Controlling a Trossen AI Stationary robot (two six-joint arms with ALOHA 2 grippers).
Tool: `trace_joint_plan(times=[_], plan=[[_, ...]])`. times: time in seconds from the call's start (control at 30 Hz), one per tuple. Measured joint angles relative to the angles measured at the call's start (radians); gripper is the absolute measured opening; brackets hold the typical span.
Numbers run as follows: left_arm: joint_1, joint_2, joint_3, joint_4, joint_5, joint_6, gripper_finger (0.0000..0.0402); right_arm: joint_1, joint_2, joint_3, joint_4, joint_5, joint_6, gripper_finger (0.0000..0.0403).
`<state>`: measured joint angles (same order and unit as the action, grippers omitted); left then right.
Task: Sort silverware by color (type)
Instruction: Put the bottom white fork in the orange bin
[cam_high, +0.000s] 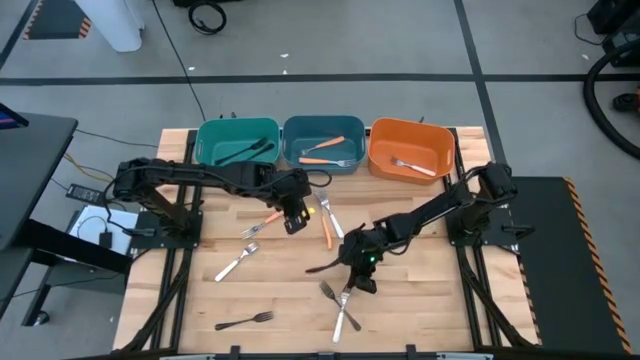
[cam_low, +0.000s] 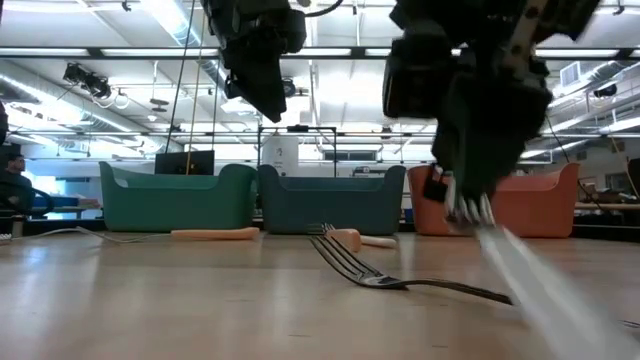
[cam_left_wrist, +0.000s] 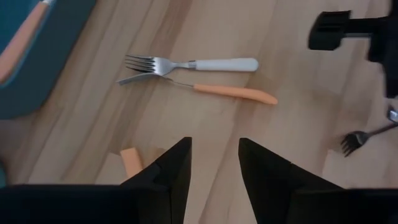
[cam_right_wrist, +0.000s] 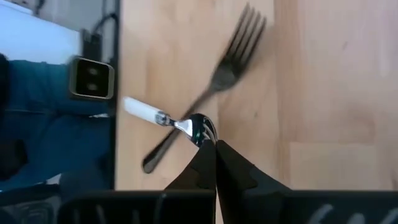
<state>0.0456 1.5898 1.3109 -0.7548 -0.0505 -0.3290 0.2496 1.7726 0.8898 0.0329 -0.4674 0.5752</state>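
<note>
My right gripper is at the table's middle front, shut on a white-handled silver fork. A dark fork lies flat on the table beyond it. My left gripper is open and empty above bare wood, raised off the table. An orange handle end lies beside one of its fingers. A white-handled fork and an orange-handled utensil lie flat ahead of it. The green bin holds black utensils, the blue bin orange-handled ones, and the orange bin a silver fork. My right gripper pinches the silver fork by its tine end between its two fingertips, coming from above. The fork slants down from the fingers, white handle lowest. I cannot tell whether the handle end rests on the table.
More forks lie loose on the wood: a black one near the front edge, a white-handled one at left, and a black one beside my right gripper. The three bins stand in a row along the far edge.
</note>
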Motion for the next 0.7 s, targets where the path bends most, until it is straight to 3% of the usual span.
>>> trace_joint_plan(times=[0.17,0.3,0.5,0.7], plan=[[0.043,0.0,0.0,-0.003,0.0,0.001,0.0142,-0.052,-0.113,0.0,-0.04,-0.013,-0.043,0.0002],[0.092,0.0,0.0,-0.006,0.0,0.01,0.0142,-0.111,-0.237,0.0,-0.167,0.026,-0.087,0.0001],[0.165,0.0,0.0,-0.006,0.0,0.034,0.0142,-0.21,-0.482,0.0,-0.473,0.191,-0.156,0.0001],[0.208,0.0,0.0,-0.005,0.001,0.106,0.0142,-0.338,-0.736,0.0,-0.646,0.383,-0.179,0.0001]])
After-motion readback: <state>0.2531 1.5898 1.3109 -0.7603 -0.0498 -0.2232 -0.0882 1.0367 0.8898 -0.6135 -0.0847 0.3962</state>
